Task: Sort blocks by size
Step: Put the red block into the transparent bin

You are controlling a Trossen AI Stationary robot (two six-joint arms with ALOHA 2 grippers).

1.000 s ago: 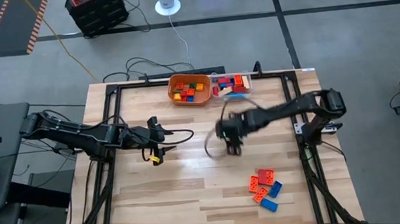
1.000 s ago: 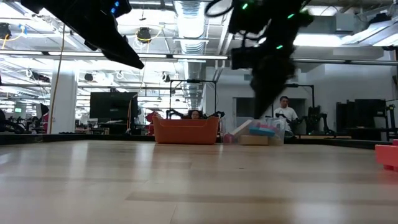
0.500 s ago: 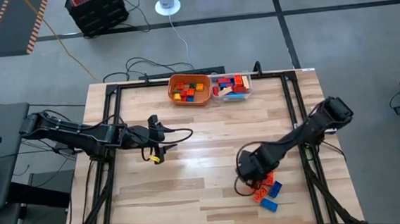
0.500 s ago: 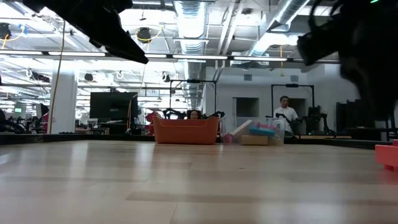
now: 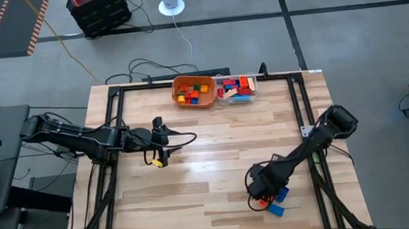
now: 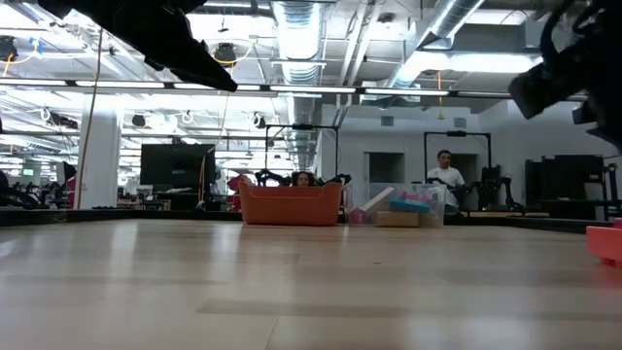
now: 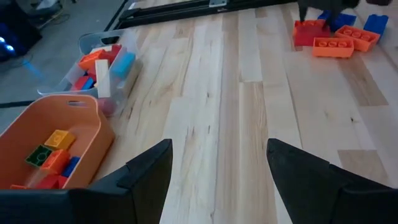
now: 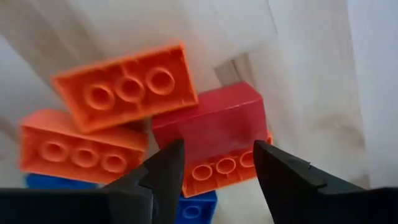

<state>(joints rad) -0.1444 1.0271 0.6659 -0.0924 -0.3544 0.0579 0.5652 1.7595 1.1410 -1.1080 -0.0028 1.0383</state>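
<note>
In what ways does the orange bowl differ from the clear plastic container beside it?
The orange plastic bowl is opaque; the clear rectangular plastic container is see-through. The bowl's toy bricks look short and cube-like; the container's look longer. Both stand side by side at the table's far edge, holding coloured bricks.

The bowl (image 5: 193,91) sits just left of the container (image 5: 236,88); loose blocks (image 5: 274,202) lie at the near right.
</note>
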